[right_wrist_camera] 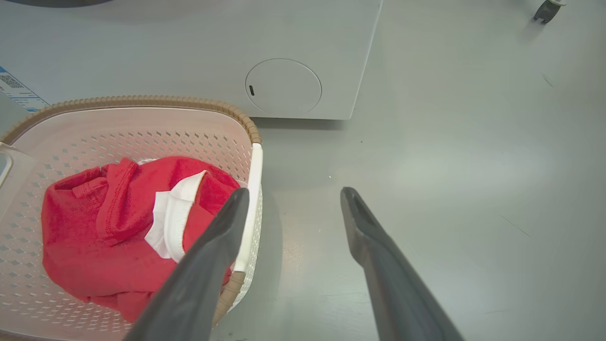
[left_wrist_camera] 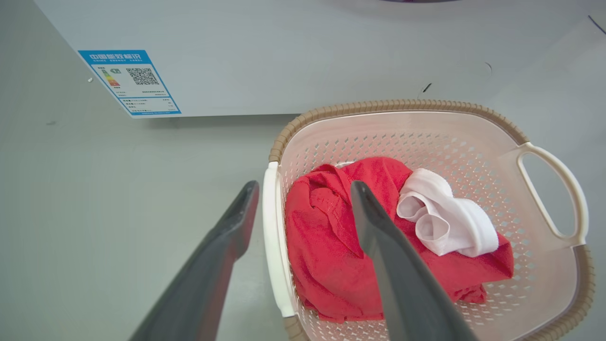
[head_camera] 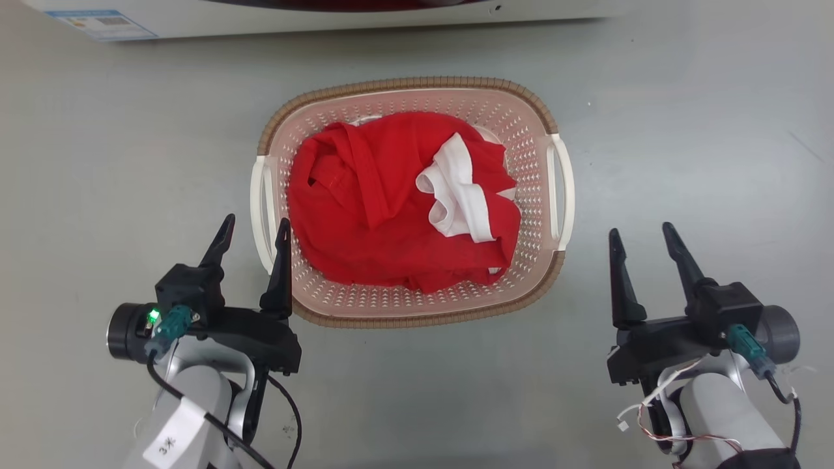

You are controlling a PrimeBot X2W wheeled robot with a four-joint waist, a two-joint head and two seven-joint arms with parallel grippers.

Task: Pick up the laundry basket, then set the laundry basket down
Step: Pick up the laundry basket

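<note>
Left gripper point(head_camera: 255, 225) and right gripper point(head_camera: 640, 230): both spread, empty. Left straddles the left handle point(head_camera: 260, 207). Bring your right inward over the right handle point(head_camera: 566, 195), clamp together, lift level. Basket point(head_camera: 417, 85) sits on the floor point(head_camera: 98, 163), washer point(head_camera: 273, 18) beyond.

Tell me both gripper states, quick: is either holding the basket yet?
Left gripper: open, empty, one finger each side of the left handle of the basket.
Right gripper: open, empty, beside the basket, not touching it.
</note>
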